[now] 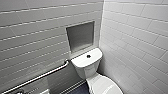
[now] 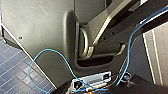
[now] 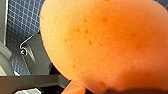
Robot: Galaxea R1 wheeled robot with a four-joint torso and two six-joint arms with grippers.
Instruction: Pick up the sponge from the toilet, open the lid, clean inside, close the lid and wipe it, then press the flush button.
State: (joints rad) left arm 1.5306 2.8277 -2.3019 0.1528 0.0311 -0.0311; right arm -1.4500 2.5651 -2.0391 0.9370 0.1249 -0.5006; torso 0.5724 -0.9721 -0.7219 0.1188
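— Listing item one: sponge (image 3: 105, 42). Position against the right gripper?
— Hard up against it and clear of the floor (image 3: 22, 20). Gripper clenched on the sponge, though the orange bulk hides the grip itself.
— Left gripper?
— State: cannot tell.
— Sponge heading and long axis?
— Broad pitted face toward the wrist camera, one rounded edge outlined against the floor. Long axis: cannot tell, ends cut off.
— Item two: toilet (image 1: 85, 68).
— White, set in a corner. Flush button (image 1: 88, 56) on the tank top, at its centre. Lid (image 1: 105, 86) below, at the head view's lower edge.
— Surroundings?
— Walls (image 1: 135, 37) of white oblong tile. Square niche (image 1: 80, 36) above the tank, slanting grab bar (image 1: 40, 77) beside it. Floor of small dark-blue tiles. Blue cable (image 2: 50, 53) loops across the robot's body.
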